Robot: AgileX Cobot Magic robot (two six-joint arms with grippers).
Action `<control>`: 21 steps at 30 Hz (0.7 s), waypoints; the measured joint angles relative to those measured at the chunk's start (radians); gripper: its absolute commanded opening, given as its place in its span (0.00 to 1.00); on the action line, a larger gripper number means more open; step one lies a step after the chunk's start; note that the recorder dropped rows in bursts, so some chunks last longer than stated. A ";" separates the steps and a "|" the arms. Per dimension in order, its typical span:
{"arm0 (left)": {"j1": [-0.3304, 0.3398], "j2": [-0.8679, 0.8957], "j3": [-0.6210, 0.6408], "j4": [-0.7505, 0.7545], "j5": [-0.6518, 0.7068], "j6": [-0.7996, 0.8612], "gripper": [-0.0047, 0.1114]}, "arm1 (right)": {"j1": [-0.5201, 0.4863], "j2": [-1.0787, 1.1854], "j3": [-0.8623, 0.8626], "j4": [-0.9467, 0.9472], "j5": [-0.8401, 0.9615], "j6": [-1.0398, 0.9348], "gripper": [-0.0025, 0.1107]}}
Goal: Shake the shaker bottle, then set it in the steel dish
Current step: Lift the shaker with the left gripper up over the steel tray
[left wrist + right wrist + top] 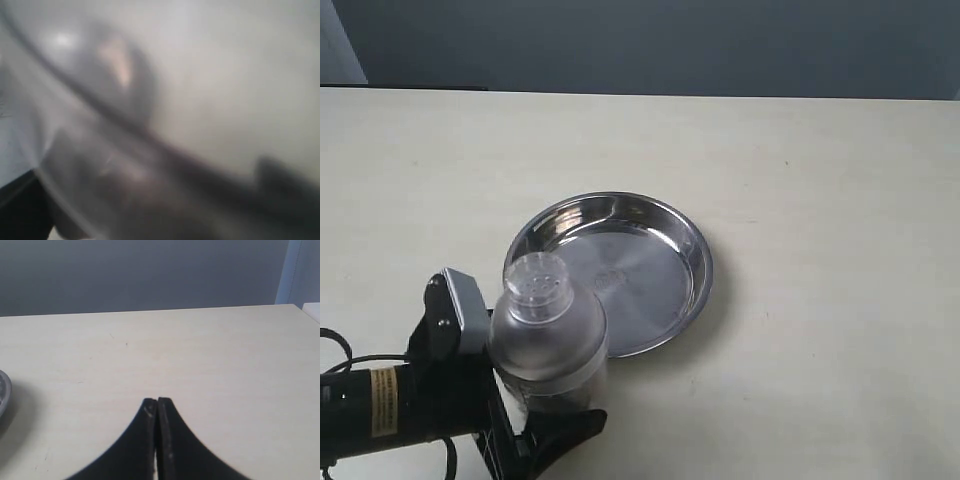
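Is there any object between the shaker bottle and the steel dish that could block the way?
Nothing visible does. The left hand is closing on the shaker bottle right beside the steel dish, whose bare floor holds no other object.

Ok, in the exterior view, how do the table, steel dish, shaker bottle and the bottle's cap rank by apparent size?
1. table
2. steel dish
3. shaker bottle, which seems to be nearer the camera, so it may look larger against the dish than it really is
4. cap
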 measured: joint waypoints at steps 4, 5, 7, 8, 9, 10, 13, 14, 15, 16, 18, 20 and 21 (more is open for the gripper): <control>0.000 0.007 -0.013 0.008 0.000 -0.013 0.86 | 0.000 0.000 0.000 0.000 0.000 0.000 0.01; 0.000 0.007 -0.017 0.007 0.000 -0.015 0.86 | 0.000 0.000 0.000 0.000 0.000 0.000 0.01; 0.000 0.007 -0.020 0.010 0.000 -0.020 0.86 | 0.000 0.000 0.000 0.000 0.000 0.000 0.01; 0.000 0.007 -0.020 0.010 0.000 -0.022 0.86 | 0.000 0.000 0.000 0.000 0.000 0.000 0.01; 0.000 0.007 -0.020 0.010 0.000 -0.025 0.86 | 0.000 0.000 0.000 0.000 0.000 0.000 0.01; 0.000 0.007 -0.020 0.010 0.000 -0.025 0.86 | 0.000 0.000 0.000 0.000 0.000 0.000 0.01; 0.000 0.007 -0.020 0.007 0.000 -0.035 0.86 | 0.000 0.000 0.000 0.000 0.000 0.000 0.01; 0.000 0.007 -0.020 0.007 -0.002 -0.040 0.86 | 0.000 0.000 0.000 0.000 0.000 0.000 0.01; 0.000 0.007 -0.020 0.006 -0.002 -0.046 0.85 | 0.000 0.000 0.000 0.000 0.000 0.000 0.01; 0.000 0.007 -0.020 0.003 -0.002 -0.052 0.83 | 0.000 0.000 0.000 0.000 0.000 0.000 0.01; 0.000 0.007 -0.020 0.002 -0.004 -0.063 0.76 | 0.000 0.000 0.000 0.000 0.000 0.000 0.01; 0.000 0.007 -0.020 0.002 -0.006 -0.072 0.66 | 0.000 0.000 0.000 0.000 0.000 0.000 0.01; 0.000 0.007 -0.022 -0.001 -0.006 -0.074 0.61 | 0.000 0.000 0.000 0.000 0.000 0.000 0.01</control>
